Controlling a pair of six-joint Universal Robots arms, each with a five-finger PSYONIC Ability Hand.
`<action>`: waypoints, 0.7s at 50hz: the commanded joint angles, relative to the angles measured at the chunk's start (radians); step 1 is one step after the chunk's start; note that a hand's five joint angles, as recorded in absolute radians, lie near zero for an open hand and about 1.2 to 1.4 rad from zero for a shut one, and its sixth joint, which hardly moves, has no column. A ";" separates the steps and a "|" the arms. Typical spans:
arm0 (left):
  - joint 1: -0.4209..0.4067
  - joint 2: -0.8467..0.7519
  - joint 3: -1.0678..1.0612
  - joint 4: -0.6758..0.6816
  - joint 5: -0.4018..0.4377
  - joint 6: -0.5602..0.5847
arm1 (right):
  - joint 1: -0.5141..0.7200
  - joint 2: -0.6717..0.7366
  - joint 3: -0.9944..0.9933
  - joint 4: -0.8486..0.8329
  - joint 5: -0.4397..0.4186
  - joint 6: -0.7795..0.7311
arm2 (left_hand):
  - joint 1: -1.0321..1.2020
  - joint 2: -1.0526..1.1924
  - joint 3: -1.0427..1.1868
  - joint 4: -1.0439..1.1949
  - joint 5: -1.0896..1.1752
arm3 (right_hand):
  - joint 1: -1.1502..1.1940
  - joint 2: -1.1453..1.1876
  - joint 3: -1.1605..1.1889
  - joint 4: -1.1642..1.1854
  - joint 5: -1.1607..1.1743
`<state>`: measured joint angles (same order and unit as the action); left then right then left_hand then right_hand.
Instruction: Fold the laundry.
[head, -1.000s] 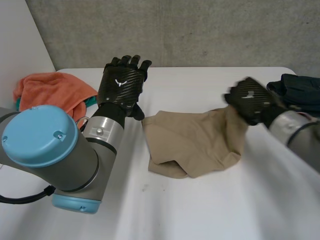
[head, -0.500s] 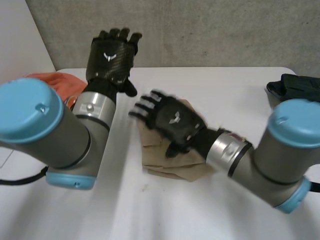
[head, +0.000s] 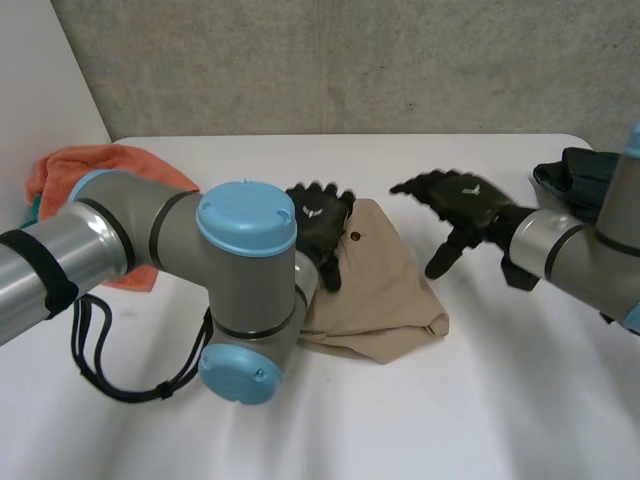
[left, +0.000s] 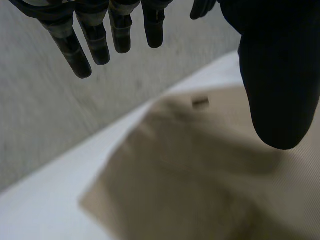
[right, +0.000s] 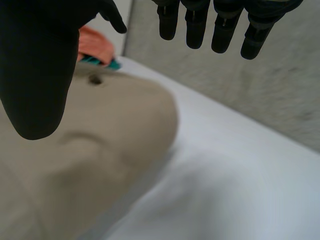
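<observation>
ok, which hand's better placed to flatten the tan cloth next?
Left, probably: left hand is open over an edge of the tan cloth; right hand hangs open beside it, off the fabric.

Head view overlooks table; wrist views share tan cloth.

We log the black carbon-fibre left hand at centre, fingers straight, its grey blue-capped left arm bent across from the left. The black carbon-fibre right hand hovers further right, fingers spread loose.
</observation>
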<state>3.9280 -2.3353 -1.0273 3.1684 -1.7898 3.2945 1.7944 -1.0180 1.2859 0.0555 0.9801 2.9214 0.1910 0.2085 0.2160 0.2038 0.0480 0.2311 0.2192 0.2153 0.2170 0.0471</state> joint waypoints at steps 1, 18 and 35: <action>0.013 0.002 -0.057 -0.091 -0.023 -0.009 | 0.013 0.120 -0.039 0.007 -0.063 -0.022 | -0.016 -0.034 -0.041 -0.029 -0.048 | -0.057 -0.045 -0.041 -0.042 -0.047; 0.051 -0.061 -0.060 -0.177 -0.008 0.004 | 0.056 0.246 -0.112 0.035 0.132 -0.367 | -0.010 -0.027 -0.035 -0.023 -0.041 | -0.057 -0.045 -0.041 -0.042 -0.047; 0.077 0.290 -0.065 -0.033 0.291 -0.004 | 0.105 -0.083 0.156 -0.150 0.196 -0.295 | 0.011 -0.007 -0.014 -0.002 -0.021 | -0.057 -0.045 -0.041 -0.042 -0.047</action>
<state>3.9851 -2.1374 -1.0917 3.1019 -1.6769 3.2954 1.8821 -0.9956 1.2818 0.0274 1.1472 2.6109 0.1909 0.2065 0.1982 0.2038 0.0464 0.1702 0.1913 0.2154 0.2170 0.0460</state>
